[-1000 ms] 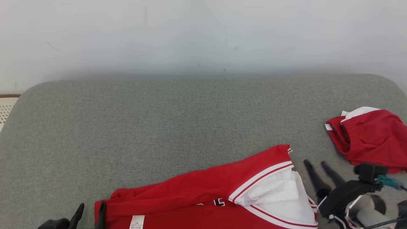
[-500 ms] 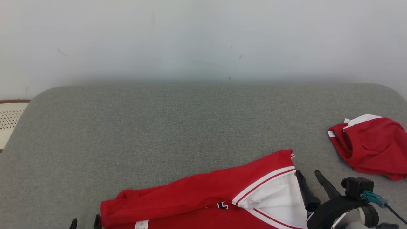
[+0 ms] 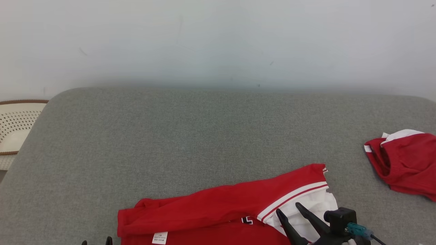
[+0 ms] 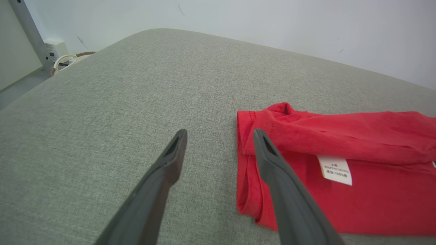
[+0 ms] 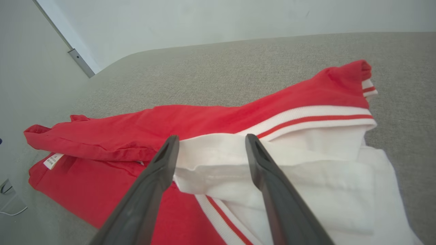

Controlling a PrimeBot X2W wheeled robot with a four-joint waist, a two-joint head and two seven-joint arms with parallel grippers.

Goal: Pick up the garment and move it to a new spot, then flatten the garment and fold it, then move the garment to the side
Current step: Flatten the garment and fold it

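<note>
1. Now the garment (image 3: 218, 204), a red jersey with a white sleeve and striped trim, lies on the grey upholstered surface (image 3: 204, 129), close to its near edge. A long red flap is doubled over the body, and a white label (image 3: 160, 237) shows near the hem.
2. The left gripper (image 4: 219, 134) has its jaws spread wide and empty. One finger is over bare grey and the other is at the jersey's red hem corner.
3. The right gripper (image 5: 212, 137) is likewise wide open and holds nothing, with its fingers pointing across the white sleeve.
4. A second ago the right gripper's fingers lay beside the sleeve over bare grey; they are over the sleeve now. The whole head view has also slid, so the camera has moved, while the jersey keeps its shape.
5. Whether either gripper touches the cloth is hard to tell.
6. Probably the jersey is released between folds. More folding and the move aside, perhaps towards the other red garment (image 3: 405, 163), seem still to come.
</note>
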